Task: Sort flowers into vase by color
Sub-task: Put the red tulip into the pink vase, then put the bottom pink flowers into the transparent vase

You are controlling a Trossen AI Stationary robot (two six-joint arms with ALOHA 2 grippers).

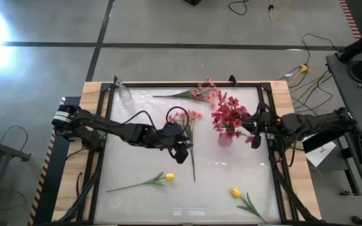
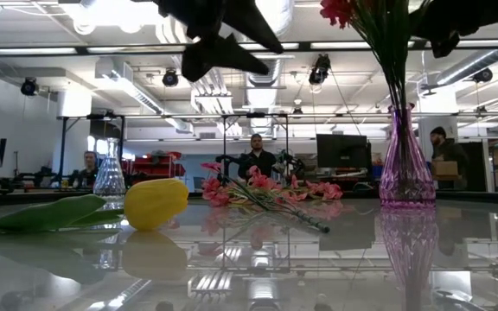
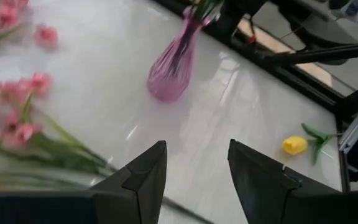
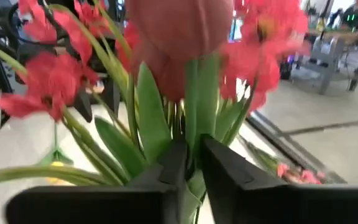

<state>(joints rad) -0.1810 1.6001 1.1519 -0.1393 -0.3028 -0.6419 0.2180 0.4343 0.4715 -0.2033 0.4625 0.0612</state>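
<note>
Red flowers [image 1: 229, 116] stand in the pink vase [image 1: 225, 138], right of centre on the surface [image 1: 231, 179]; pink sprays [image 1: 190, 119] lie mid-surface & at far edge, yellow tulips [image 1: 168, 178] near front. Risk: right pincer [image 4: 191, 163], fingers pinched on a coral-red-bud stem [image 4: 199, 87] among the bunch, could drag stems or tip vase on retreat. Left pincer [image 3: 194, 171], fingers apart, empty, hangs over pink spray.
</note>
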